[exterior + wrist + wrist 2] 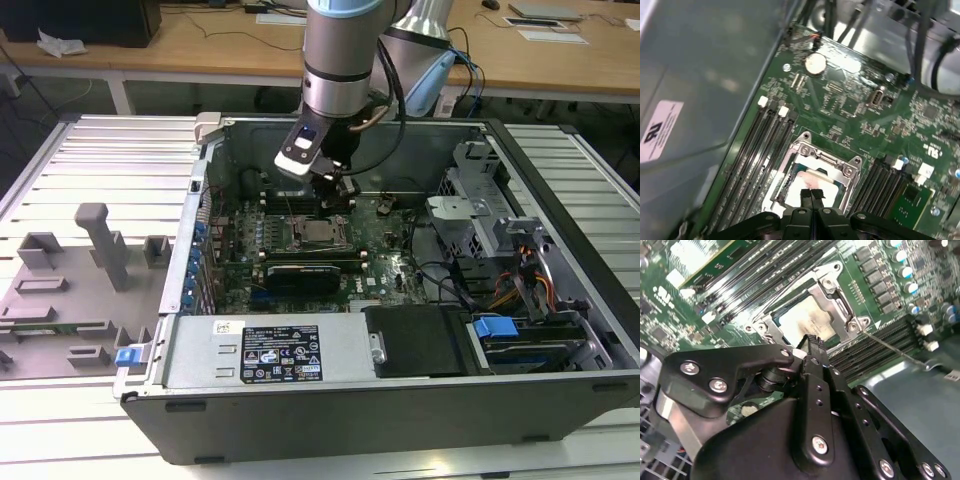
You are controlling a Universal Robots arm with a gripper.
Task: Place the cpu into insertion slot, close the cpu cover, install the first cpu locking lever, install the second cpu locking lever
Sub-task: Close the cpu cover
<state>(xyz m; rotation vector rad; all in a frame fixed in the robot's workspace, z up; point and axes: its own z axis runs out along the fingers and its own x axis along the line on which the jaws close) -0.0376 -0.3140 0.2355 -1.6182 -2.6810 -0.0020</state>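
Jaws, pressed together, hang over cpu (807,179) ringed by cpu cover (830,156).

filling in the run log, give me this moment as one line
cpu: seated | cpu cover: down over it | hand: shut, tips over cpu | one locking lever: standing clear of cover, not latched

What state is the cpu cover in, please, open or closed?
Closed: the cpu cover lies flat, its window framing the cpu.
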